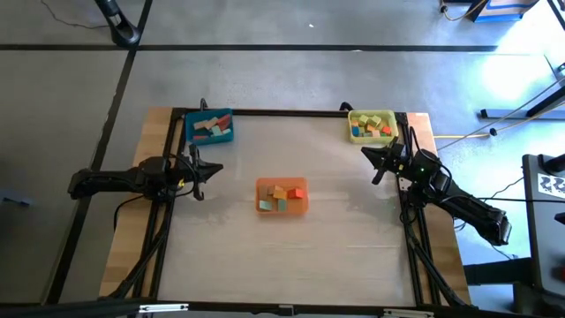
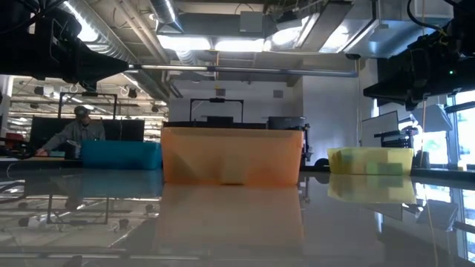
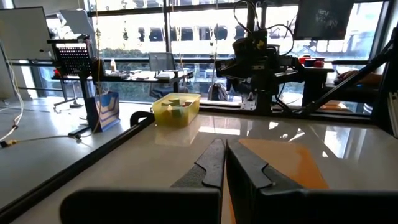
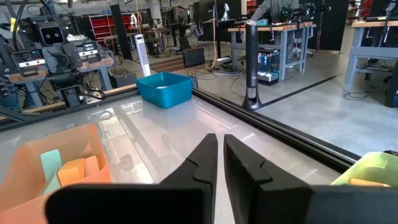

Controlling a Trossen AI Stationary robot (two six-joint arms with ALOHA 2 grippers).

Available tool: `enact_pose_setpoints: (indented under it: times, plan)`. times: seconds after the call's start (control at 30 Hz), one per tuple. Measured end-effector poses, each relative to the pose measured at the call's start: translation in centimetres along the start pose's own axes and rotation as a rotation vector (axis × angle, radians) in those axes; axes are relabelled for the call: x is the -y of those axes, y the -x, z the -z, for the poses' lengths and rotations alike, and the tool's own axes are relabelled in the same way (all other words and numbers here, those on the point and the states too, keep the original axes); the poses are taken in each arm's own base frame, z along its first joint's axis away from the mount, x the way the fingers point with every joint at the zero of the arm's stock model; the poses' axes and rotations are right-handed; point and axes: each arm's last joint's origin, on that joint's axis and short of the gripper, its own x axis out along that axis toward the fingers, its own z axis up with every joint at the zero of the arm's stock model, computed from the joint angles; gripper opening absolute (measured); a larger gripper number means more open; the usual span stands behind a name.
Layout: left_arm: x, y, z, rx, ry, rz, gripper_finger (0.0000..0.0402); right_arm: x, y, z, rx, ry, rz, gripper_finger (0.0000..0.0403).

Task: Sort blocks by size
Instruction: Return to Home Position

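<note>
From above, the blocks [image 1: 281, 196] lie in three trays on the table [image 1: 291, 256]: an orange tray [image 1: 304, 210] at the middle, a blue tray [image 1: 188, 132] toward 10 o'clock and a yellow tray [image 1: 351, 132] toward 2 o'clock. The left gripper [image 1: 217, 168] hovers at 9 o'clock of the orange tray. The right gripper [image 1: 367, 154] is at 2 o'clock of it, just at 6 o'clock of the yellow tray. Neither touches a tray.

At table height, the orange tray stands nearest, the blue one at its 9 o'clock and the yellow at 3 o'clock. A person [image 2: 78, 132] is far behind.

The left wrist view shows its fingers [image 3: 208, 165] pressed together, empty.

The right wrist view shows its fingers [image 4: 202, 158] likewise clenched on nothing.
</note>
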Motion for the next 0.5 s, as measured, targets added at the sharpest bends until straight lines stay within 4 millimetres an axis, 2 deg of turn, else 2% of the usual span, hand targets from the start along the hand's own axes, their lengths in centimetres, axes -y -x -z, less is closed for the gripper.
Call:
enact_pose_setpoints:
  times: [0.5]
  plan:
    - [0.00, 0.00, 0.00, 0.000, 0.004, 0.000, 0.0004, 0.00, 0.00, 0.00, 0.000, 0.000, 0.000, 0.0030]
